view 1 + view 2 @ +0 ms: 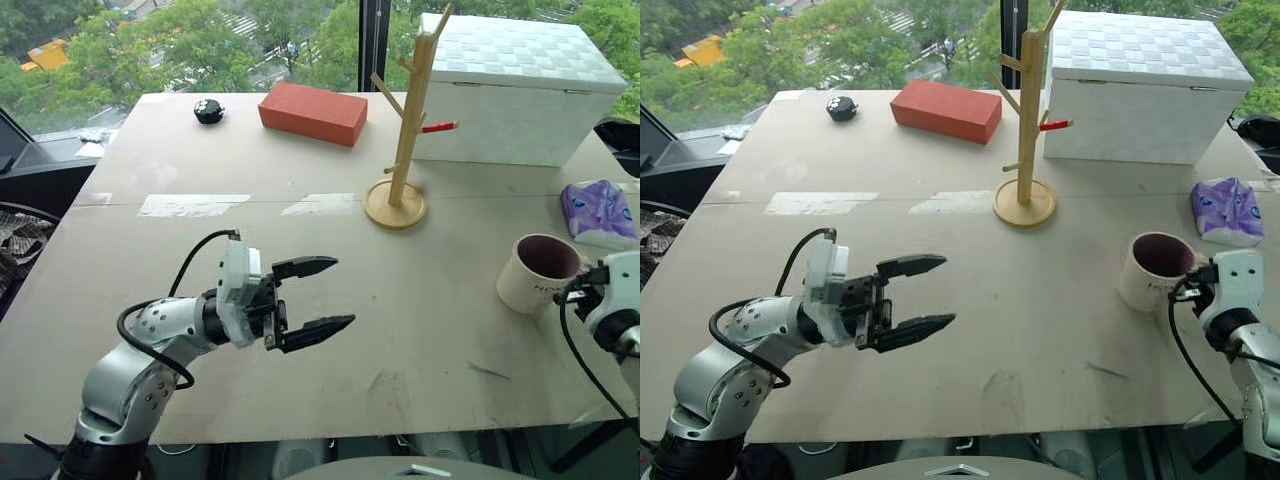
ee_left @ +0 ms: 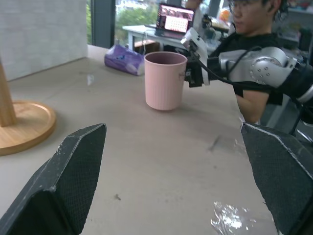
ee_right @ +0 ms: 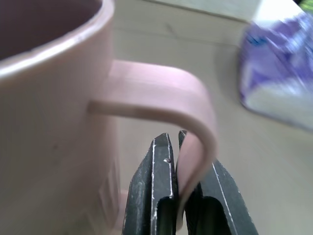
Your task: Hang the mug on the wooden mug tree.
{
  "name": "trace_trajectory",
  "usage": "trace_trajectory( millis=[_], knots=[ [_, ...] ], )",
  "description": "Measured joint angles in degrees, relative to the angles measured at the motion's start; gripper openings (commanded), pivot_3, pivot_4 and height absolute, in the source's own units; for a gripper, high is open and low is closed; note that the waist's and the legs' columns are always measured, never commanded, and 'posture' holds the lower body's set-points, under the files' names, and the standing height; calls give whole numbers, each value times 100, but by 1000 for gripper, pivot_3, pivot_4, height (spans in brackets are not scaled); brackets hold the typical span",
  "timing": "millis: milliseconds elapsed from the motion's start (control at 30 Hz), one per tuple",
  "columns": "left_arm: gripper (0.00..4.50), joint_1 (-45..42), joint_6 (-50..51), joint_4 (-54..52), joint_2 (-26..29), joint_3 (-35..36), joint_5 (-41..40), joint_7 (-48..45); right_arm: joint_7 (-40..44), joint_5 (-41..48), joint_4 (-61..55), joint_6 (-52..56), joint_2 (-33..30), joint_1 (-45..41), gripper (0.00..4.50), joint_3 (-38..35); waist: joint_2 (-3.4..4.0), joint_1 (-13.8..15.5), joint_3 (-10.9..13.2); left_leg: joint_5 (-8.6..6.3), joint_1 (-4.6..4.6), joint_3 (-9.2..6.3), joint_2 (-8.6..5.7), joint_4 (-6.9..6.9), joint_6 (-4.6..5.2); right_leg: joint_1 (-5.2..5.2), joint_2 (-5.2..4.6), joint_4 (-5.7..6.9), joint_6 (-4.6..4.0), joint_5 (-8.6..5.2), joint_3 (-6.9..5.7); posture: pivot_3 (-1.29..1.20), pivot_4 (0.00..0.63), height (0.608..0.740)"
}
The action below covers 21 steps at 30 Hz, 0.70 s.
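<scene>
1. Left gripper: fingers apart, empty, hovering over the table.
2. Wooden mug tree: upright mid-table, well apart from the mug.
3. Mug: standing at right; right gripper clamped on its handle.
4. Recommendation: lift level, keep the loop clear for a peg.

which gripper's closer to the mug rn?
Right. The right gripper is shut on the handle of the mug; the left gripper hangs open over the table, well apart from it.

The mug looks like smooth glazed ceramic, the mug tree pale wood, the table matt.
</scene>
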Motion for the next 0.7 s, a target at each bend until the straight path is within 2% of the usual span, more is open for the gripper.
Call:
trace_trajectory(
  millis=[100, 167, 333, 467, 700],
  knots=[
    [4500, 170, -165, 35, -260, 205, 30, 286, 286, 298, -144, 396, -411, -761, 41, 255, -3, -50, 2, 0, 25, 4, 0, -1, 0, 20, 6, 2, 2, -1, 10, 0, 150, 740],
    [4500, 277, -287, 90, -414, 375, 71, 474, 570, 455, -138, 666, -779, -1570, 41, 624, -8, -83, 8, 0, 55, -1, 0, -5, 0, 48, 6, 1, 1, -3, 6, 0, 150, 740],
    [4500, 417, -672, 234, -670, 631, 206, 671, 1168, 381, 477, 825, -1055, -3335, 41, 1717, -17, -98, 11, 0, 54, 2, 1, -8, 0, 48, 5, -2, -12, 4, 7, 0, 150, 740],
    [4500, 681, -1239, 304, -877, 851, 350, 638, 1878, -85, 2021, 606, -979, -5020, 41, 2729, -23, -109, 14, -1, 50, 15, 0, -5, 1, 45, 0, -7, -13, 5, 17, 0, 150, 740],
    [4500, 1101, -1636, 280, -1000, 1113, 194, 521, 2870, -912, 4536, -422, -678, -6471, 41, 3510, -25, -81, 14, -3, 35, 15, 2, -10, 5, 37, -6, -15, -12, 5, 9, 0, 150, 740]
  ],
)
